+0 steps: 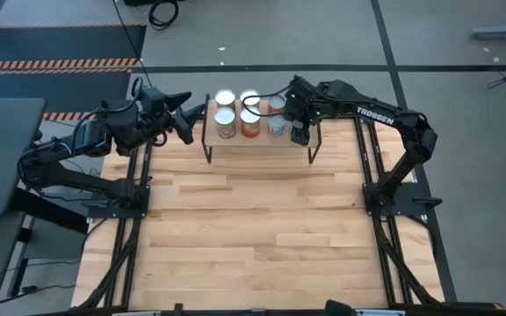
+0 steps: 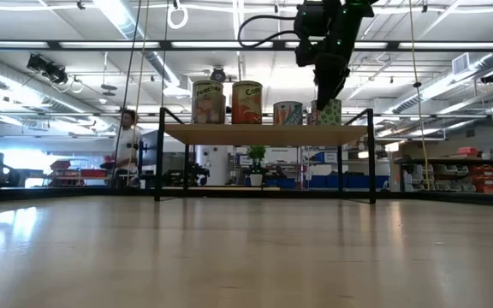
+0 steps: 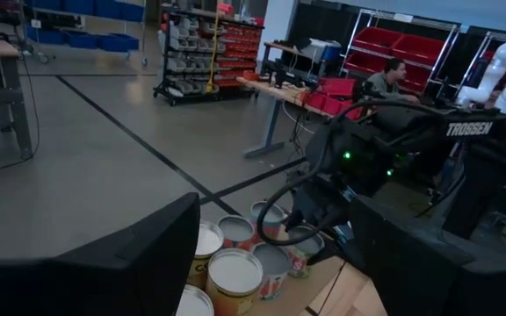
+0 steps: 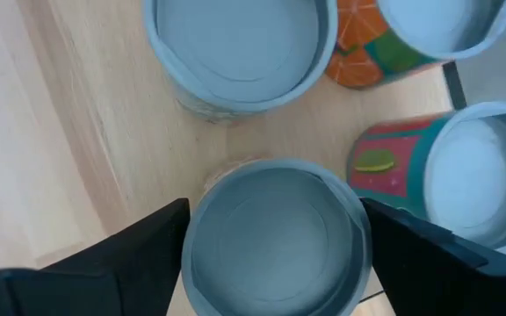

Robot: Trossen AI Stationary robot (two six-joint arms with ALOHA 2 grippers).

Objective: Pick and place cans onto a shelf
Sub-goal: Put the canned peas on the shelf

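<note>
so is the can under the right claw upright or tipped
Upright: the can shows its round top between the right claw's open fingers, standing on the shelf.

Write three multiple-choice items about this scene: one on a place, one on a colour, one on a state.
1. Where is the right gripper?
A. Over the right end of the shelf
B. Over the near edge of the table
C. Beside the base of the left arm

2. What colour are the legs of the shelf?
A. White
B. Black
C. Red

3. In what state is the left gripper?
A. Shut on a can
B. Open and empty
C. Shut and empty

Answers:
1 A: the high view shows it above the shelf's right end.
2 B: the low view shows thin black legs.
3 B: the left wrist view shows its fingers wide apart with nothing between them.
</note>
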